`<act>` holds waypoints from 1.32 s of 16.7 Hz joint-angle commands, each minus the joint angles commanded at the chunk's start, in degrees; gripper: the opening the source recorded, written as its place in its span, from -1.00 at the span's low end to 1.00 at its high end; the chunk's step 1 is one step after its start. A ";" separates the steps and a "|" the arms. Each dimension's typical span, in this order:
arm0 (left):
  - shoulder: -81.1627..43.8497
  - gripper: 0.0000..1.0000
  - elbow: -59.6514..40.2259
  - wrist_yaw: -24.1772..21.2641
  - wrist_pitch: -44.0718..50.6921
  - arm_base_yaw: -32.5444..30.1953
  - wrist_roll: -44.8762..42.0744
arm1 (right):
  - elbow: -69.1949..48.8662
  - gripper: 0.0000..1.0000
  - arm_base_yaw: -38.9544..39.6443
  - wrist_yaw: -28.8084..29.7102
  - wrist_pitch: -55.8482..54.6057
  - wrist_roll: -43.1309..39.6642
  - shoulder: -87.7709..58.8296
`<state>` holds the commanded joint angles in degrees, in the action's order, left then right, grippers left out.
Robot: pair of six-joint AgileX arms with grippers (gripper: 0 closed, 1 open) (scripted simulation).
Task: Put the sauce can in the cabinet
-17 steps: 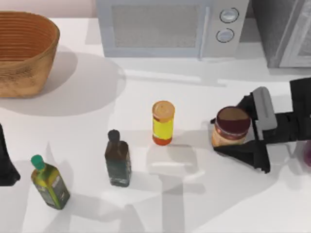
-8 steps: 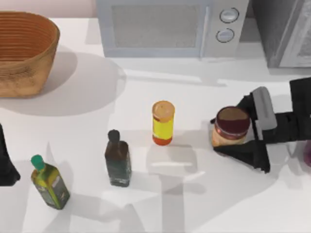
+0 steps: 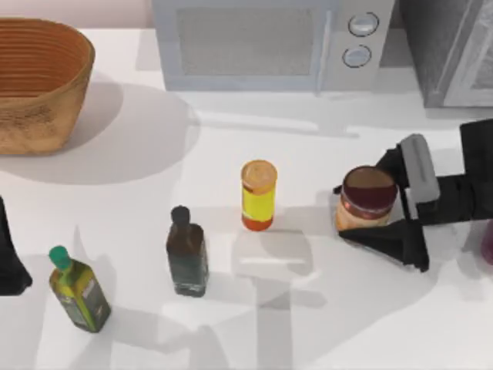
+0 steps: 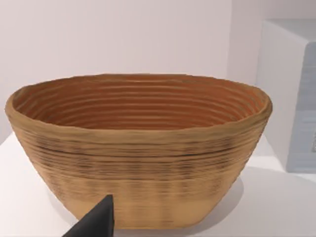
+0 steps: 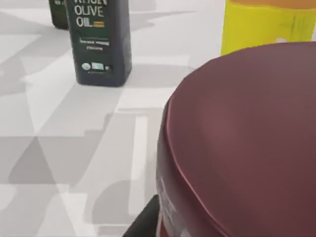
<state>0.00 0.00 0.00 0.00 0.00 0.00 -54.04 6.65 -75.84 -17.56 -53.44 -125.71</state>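
Observation:
The sauce can (image 3: pixel 368 200), short and wide with a maroon lid and an orange-tan label, stands on the white table at the right. My right gripper (image 3: pixel 340 214) reaches in from the right edge and is shut on it, one black finger on the far side and one on the near side. In the right wrist view the maroon lid (image 5: pixel 247 138) is very close, with a black finger (image 5: pixel 143 222) against the can's side. The cabinet (image 3: pixel 454 54), grey with speckled sides, stands at the back right. My left gripper (image 3: pixel 9 262) is parked at the left edge.
A light-grey microwave (image 3: pixel 262 42) stands at the back centre, beside the cabinet. A woven basket (image 3: pixel 38 81) sits back left. A yellow orange-capped container (image 3: pixel 258 196), a dark olive oil bottle (image 3: pixel 187 254) and a green-capped bottle (image 3: pixel 77 293) stand left of the can.
The right gripper's near finger has drawn slightly in toward the sauce can. The can and the left arm have stayed where they were.

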 joint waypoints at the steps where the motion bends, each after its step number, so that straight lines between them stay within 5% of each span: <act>1: 0.00 1.00 0.00 0.00 0.00 0.00 0.00 | -0.41 -1.00 0.11 0.00 1.47 -0.06 1.07; 13: 0.00 1.00 0.00 0.00 0.00 0.00 0.00 | -8.51 -1.00 -0.19 -0.27 30.36 -0.85 21.08; 22: 0.00 1.00 0.00 0.00 0.00 0.00 0.00 | -7.31 -1.00 -0.93 0.16 31.87 0.32 23.75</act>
<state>0.00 0.00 0.00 0.00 0.00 0.00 -61.35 5.72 -75.67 14.30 -53.12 -101.96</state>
